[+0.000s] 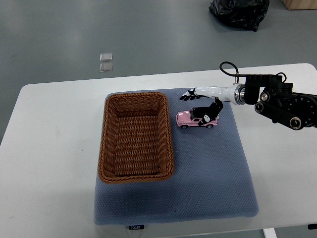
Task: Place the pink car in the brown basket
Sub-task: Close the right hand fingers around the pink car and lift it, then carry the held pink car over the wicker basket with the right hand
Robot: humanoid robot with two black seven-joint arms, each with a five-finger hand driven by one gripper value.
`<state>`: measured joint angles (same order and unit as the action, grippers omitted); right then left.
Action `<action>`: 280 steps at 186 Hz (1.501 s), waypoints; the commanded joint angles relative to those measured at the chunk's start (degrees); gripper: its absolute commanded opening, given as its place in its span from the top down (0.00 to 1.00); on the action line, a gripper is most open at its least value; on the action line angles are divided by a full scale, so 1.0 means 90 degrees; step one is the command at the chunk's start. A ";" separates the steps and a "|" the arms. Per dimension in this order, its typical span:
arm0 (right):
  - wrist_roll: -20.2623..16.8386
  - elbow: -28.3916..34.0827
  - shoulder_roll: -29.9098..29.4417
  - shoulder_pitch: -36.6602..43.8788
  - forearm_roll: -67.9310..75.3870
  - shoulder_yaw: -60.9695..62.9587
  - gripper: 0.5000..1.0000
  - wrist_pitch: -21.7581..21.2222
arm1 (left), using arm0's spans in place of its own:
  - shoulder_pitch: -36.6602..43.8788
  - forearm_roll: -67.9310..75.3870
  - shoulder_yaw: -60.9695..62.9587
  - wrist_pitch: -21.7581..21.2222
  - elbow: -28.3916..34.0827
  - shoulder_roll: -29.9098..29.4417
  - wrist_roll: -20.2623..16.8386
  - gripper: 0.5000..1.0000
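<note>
A pink toy car (194, 119) with a dark roof stands on the blue mat (208, 173), just right of the brown wicker basket (106, 139). The basket is empty. My right hand (200, 101) reaches in from the right edge and sits directly behind and over the car. Its black fingers (188, 94) are stretched out to the left above the car. The thumb hangs down close to the car's rear roof. The hand does not hold the car. The left arm is not in view.
The mat lies on a white table (49, 148). On the grey floor beyond are a black bag (240, 12), two small clear pieces (106, 62) and a cardboard box corner (299, 4).
</note>
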<state>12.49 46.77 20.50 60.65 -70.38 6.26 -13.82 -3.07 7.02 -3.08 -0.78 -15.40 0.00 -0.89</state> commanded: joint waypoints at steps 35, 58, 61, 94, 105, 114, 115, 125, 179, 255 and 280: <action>-0.0001 -0.0226 -0.0013 -0.0108 -0.0247 -0.0119 0.30 0.0119 | 0.0000 0.0001 0.0000 -0.0001 0.0002 0.0000 0.0001 0.00; -0.0001 -0.0295 -0.0120 -0.0157 -0.0256 -0.0197 0.47 0.0168 | 0.0000 0.0001 0.0000 -0.0001 0.0011 0.0000 0.0001 0.00; -0.0001 -0.0314 -0.0130 -0.0157 -0.0256 -0.0207 0.48 0.0178 | 0.0000 0.0001 0.0000 -0.0001 0.0011 0.0000 0.0001 0.00; 0.0019 -0.0451 -0.0179 -0.0157 -0.0256 -0.0305 0.85 0.0276 | 0.0000 0.0001 0.0000 -0.0001 0.0011 0.0000 0.0001 0.00; 0.0019 -0.0451 -0.0179 -0.0196 -0.0247 -0.0305 1.00 0.0266 | 0.0000 0.0001 0.0000 -0.0001 0.0021 0.0000 0.0001 0.00; 0.0028 -0.0451 -0.0179 -0.0206 -0.0256 -0.0295 1.00 0.0266 | 0.0010 0.0001 -0.0010 -0.0001 0.0021 0.0000 0.0001 0.00; 0.0028 -0.0451 -0.0179 -0.0206 -0.0247 -0.0295 1.00 0.0266 | 0.0000 0.0001 -0.0010 -0.0001 0.0021 0.0000 0.0001 0.00; 0.0028 -0.0441 -0.0179 -0.0196 -0.0247 -0.0295 1.00 0.0237 | 0.0000 0.0001 -0.0010 -0.0001 0.0021 0.0000 0.0001 0.00; 0.0116 0.0028 0.0710 0.0536 -0.0100 -0.0187 1.00 -0.0222 | 0.0000 0.0001 0.0000 -0.0011 0.0011 0.0000 0.0001 0.00; 0.0106 0.0994 0.1013 0.1630 0.0310 -0.0129 1.00 -0.0662 | 0.0000 0.0001 0.0000 -0.0001 -0.0037 0.0000 0.0001 0.00; 0.0106 0.0662 -0.0062 0.1601 0.0417 -0.0178 1.00 -0.0623 | 0.0000 0.0001 0.0010 -0.0001 -0.0067 0.0000 0.0001 0.00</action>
<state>13.41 55.29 27.29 75.17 -67.38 5.01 -19.70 -3.08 7.04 -3.07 -0.88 -15.81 0.00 -0.87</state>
